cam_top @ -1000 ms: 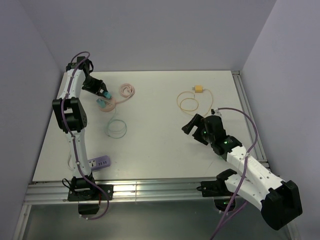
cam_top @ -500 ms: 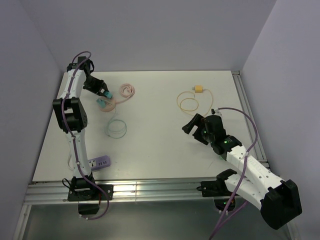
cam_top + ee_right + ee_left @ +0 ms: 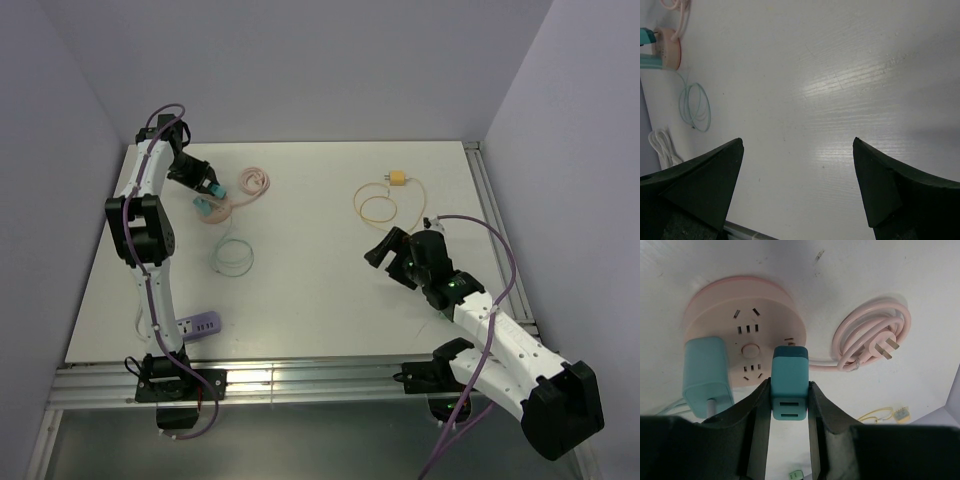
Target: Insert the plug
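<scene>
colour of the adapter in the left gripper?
Teal; the adapter shows best in the left wrist view.

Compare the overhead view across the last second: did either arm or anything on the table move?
Nothing visibly changed. The left jaws stay shut on the teal plug, held right at the pink socket. The right jaws stay open above the table.
</scene>
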Motion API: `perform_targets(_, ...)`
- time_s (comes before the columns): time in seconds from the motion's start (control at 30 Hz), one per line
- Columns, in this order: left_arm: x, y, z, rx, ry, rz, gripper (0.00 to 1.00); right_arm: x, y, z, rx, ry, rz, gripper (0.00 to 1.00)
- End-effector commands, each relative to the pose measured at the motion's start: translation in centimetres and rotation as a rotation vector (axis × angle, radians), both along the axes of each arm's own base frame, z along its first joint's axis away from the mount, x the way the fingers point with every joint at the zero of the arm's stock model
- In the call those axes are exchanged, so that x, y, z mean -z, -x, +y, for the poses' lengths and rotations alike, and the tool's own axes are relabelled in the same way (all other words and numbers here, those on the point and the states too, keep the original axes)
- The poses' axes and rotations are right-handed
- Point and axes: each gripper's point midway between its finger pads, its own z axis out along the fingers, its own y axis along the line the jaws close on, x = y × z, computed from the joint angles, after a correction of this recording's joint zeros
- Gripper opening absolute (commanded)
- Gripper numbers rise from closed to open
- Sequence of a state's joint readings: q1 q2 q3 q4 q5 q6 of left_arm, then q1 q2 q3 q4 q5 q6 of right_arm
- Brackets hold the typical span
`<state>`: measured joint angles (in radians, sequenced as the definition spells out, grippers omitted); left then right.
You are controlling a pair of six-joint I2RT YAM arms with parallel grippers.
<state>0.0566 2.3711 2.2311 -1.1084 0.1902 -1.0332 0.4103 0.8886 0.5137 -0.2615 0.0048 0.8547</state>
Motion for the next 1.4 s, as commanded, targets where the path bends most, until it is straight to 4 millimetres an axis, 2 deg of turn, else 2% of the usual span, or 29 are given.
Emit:
perform_targets(0.0,0.2,1.8,1.0,0.009,-0.083,0.048,0.01,-0.7,-0.5,-0.2,0.007,-0.009,-0.039,0.96)
perform_targets(0.2,-0.2,2.0,1.8,0.004,-0.106,0.047,0.01,-0.6,-0.5,-0.2,0.007,-0.009,-0.039,0.96)
perform_targets(0.37,0.5,2.3,2.3,0.009,-0.107,0.064,0.01,-0.6,-0.5,-0.2,0.01,-0.01,-0.039,0.96)
perform_targets(0.5,1.1,2.2,2.0,0.017,-0.092,0.07,0.0,-0.5,-0.5,0.0,-0.003,-0.019,-0.03,0.96)
perform_targets(0.8,1.2,0.6,1.9,0.025,-0.083,0.028,0.0,-0.2,-0.6,0.2,-0.005,-0.022,-0.021,0.96)
perform_targets(1.37,2.5,0.4,1.0,0.065,-0.104,0.032,0.0,-0.2,-0.7,0.2,-0.008,-0.016,-0.016,0.96)
